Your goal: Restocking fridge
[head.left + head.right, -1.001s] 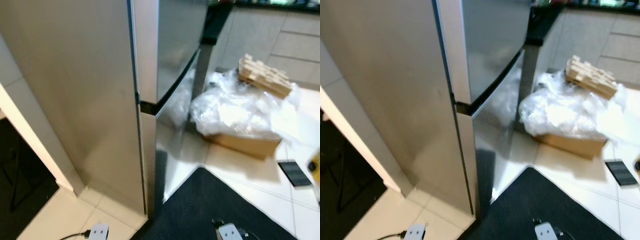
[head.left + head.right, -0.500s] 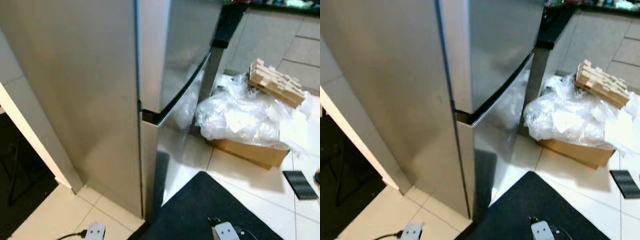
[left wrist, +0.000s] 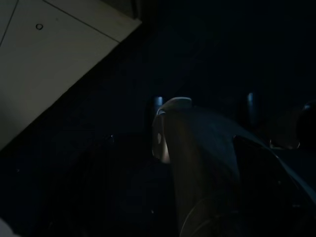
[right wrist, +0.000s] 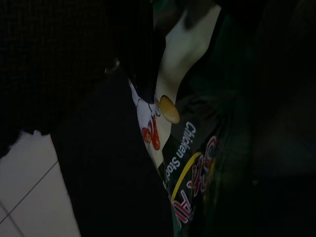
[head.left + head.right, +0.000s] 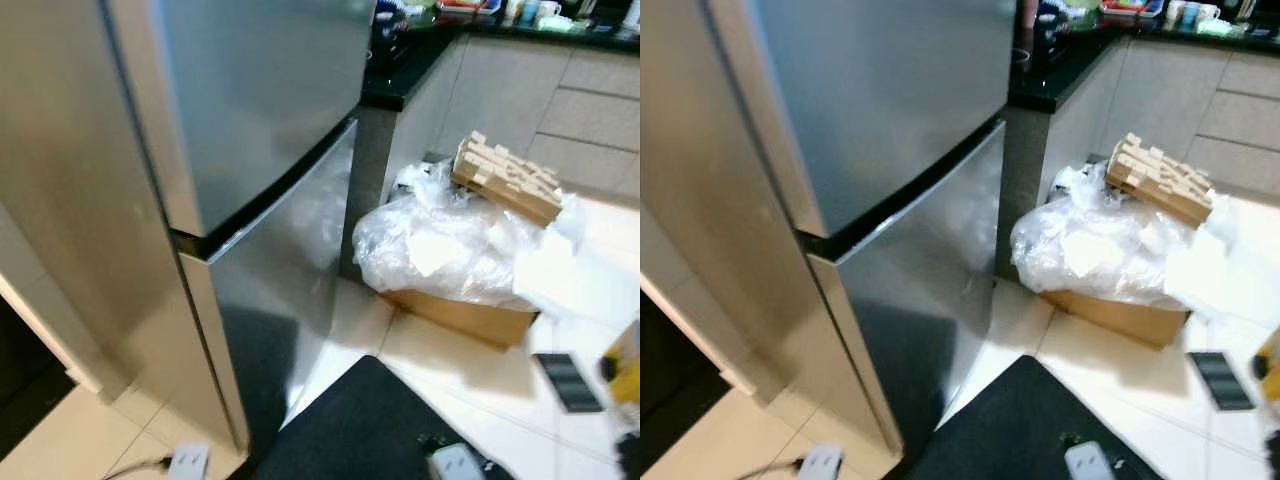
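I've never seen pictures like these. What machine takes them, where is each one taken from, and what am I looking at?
They come from a walking humanoid robot restocking a fridge. The two bright pictures are its head camera's two eyes, looking down at a shut steel fridge. To the right, on the tiled floor, sits a cardboard box covered in clear plastic wrap, with a stack of wooden blocks on top. A dark mat lies at the robot's feet.

The two dark pictures come from cameras on its wrists. The right hand's one shows a green chicken stock carton close up, probably held. The left one is too dark to tell much.
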You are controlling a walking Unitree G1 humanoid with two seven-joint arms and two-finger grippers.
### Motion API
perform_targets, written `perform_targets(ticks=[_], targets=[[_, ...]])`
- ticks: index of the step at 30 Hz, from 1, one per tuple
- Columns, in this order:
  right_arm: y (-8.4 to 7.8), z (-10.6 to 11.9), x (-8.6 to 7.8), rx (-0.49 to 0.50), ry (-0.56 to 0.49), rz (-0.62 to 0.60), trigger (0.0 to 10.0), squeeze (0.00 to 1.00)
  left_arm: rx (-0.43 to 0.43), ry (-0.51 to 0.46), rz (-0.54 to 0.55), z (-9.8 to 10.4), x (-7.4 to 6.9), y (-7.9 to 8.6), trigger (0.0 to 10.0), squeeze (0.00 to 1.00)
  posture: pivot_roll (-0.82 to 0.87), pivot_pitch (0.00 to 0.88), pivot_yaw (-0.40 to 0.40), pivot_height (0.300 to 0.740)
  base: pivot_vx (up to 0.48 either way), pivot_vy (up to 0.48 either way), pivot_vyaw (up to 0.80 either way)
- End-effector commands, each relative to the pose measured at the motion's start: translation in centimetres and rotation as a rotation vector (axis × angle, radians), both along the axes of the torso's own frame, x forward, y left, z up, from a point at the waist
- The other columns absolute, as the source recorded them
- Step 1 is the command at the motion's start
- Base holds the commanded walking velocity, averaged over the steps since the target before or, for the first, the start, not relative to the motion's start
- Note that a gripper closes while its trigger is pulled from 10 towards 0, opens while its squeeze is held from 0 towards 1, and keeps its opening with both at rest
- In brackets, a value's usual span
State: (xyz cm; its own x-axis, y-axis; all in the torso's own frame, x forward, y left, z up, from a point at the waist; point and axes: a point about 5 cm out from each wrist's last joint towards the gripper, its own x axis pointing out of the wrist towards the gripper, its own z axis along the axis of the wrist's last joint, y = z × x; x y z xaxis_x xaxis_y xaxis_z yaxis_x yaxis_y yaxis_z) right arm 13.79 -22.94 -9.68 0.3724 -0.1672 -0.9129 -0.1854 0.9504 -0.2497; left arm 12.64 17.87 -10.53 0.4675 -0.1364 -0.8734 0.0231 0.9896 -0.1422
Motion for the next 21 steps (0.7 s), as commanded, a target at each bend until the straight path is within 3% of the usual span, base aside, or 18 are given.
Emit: perform_targets(ticks=[1,8,14,15,17,18,21], targets=[[0.2,0.0,0.1,0.007,-0.004,-0.003,10.0,0.00,-0.005,0.020,-0.003,-0.2,-0.5,-0.2,10.0,0.00,0.04,0.000,0.007,0.740,0.000,0.000,0.00],[0.3,0.0,0.2,0.011,-0.009,-0.001,10.0,0.00,0.010,-0.019,0.063,0.1,0.1,0.4,10.0,0.00,0.05,0.000,0.009,0.740,0.000,0.000,0.00],[0.4,0.0,0.2,0.019,-0.015,-0.007,10.0,0.00,0.025,-0.127,0.242,1.0,1.6,2.6,10.0,0.00,0.05,0.000,0.009,0.740,0.000,0.000,0.00],[0.4,0.0,0.2,0.021,-0.016,-0.009,10.0,0.00,0.027,-0.170,0.310,1.5,2.2,3.6,10.0,0.00,0.05,0.000,0.009,0.740,0.000,0.000,0.00],[0.4,0.0,0.2,0.021,-0.016,-0.009,10.0,0.00,0.027,-0.170,0.310,1.5,2.2,3.6,10.0,0.00,0.05,0.000,0.009,0.740,0.000,0.000,0.00],[0.5,0.0,0.2,0.025,-0.017,-0.012,10.0,0.00,0.025,-0.281,0.452,2.8,3.5,6.3,10.0,0.00,0.05,0.000,0.009,0.740,0.000,0.000,0.00],[0.5,0.0,0.2,0.026,-0.017,-0.011,10.0,0.00,0.025,-0.325,0.492,3.4,4.0,7.4,10.0,0.00,0.05,0.000,0.009,0.740,0.000,0.000,0.00]])
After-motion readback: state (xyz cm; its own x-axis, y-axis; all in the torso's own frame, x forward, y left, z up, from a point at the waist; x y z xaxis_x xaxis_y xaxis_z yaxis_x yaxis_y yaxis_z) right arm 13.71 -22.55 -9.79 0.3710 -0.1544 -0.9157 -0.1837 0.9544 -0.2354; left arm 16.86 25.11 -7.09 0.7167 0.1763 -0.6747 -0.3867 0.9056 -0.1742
